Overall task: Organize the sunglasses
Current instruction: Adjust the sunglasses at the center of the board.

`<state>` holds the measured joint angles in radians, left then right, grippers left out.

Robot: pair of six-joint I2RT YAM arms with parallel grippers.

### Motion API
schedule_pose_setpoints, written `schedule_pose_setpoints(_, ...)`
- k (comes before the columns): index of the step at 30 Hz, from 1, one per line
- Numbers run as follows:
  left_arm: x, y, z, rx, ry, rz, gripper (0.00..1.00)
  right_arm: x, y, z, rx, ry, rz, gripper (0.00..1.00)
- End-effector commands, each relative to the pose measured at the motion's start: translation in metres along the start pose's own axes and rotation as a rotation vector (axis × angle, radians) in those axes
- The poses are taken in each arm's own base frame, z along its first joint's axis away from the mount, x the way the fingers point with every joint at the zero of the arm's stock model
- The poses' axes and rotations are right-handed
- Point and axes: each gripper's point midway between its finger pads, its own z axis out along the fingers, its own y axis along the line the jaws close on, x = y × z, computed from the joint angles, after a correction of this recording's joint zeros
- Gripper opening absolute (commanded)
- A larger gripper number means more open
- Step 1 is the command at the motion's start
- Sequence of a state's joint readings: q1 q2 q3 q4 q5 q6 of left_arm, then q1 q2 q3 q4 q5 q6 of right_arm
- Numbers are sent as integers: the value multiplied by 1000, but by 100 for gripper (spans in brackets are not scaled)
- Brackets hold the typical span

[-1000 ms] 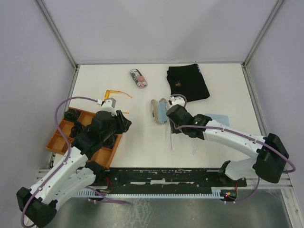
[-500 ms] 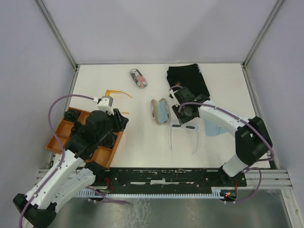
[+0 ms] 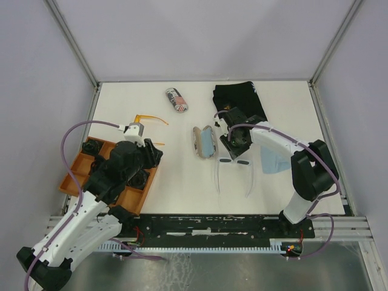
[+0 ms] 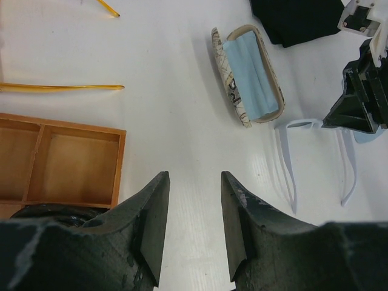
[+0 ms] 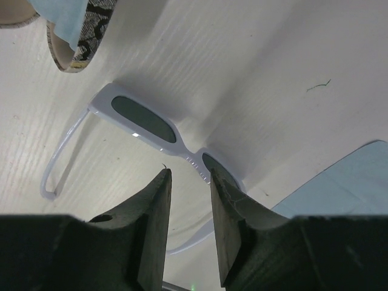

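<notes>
The right claw [image 5: 188, 176] stands part open and holds nothing. Its dark fingers [image 5: 154, 224] hang over the bridge of the white sunglasses [image 5: 144, 123], and whether they touch the frame cannot be told. One finger hides half of one lens. This pair lies right of table centre. It has a glossy white rectangular frame and dark lenses, and its thin arms are unfolded and point to 6 o'clock in the top view.

At its 10 o'clock lies an open oval case [image 3: 203, 141] with a printed shell and a soft blue cloth inside. At 3 o'clock a second blue cloth [image 5: 345, 182] is cut off by the edge of the wrist view.

The left claw [image 4: 194, 179] is also part open and empty, over bare table at the corner of the brown compartment tray [image 4: 121, 167]. At the tray's 12 o'clock lie the amber sunglasses [image 3: 151, 117]. Their translucent arms show, but the left wrist largely hides the front. Dark items in the tray are too small to identify.
</notes>
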<state>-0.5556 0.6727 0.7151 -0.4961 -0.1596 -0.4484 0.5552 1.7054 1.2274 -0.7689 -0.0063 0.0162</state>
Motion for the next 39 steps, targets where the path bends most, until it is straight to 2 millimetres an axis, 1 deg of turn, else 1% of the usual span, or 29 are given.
schedule_pose_setpoints(1,-11,1,-1,-13,-28,27,47,-7,-1,-2,-32,1,-42,41)
schedule_pose_setpoints(4,-11,0,0,-10,-24,28,46,-7,-4,3,-25,9,-40,41)
schedule_pose_setpoints(9,-11,1,0,-13,-26,28,46,-12,-7,7,-30,1,-33,41)
schedule_pose_setpoints(17,-10,0,0,-8,-22,31,44,-12,-5,15,-51,18,-29,40)
schedule_pose_setpoints(23,-11,-1,0,-5,-23,33,43,-13,-4,18,-59,26,-30,38)
schedule_pose_setpoints(25,-11,0,0,-5,-24,33,43,-13,-3,18,-64,27,-30,36)
schedule_pose_setpoints(33,-10,0,1,-7,-21,34,42,-11,1,10,-79,26,-13,25)
schedule_pose_setpoints(39,-10,-1,2,-4,-20,37,42,-4,8,-1,-113,30,0,22)
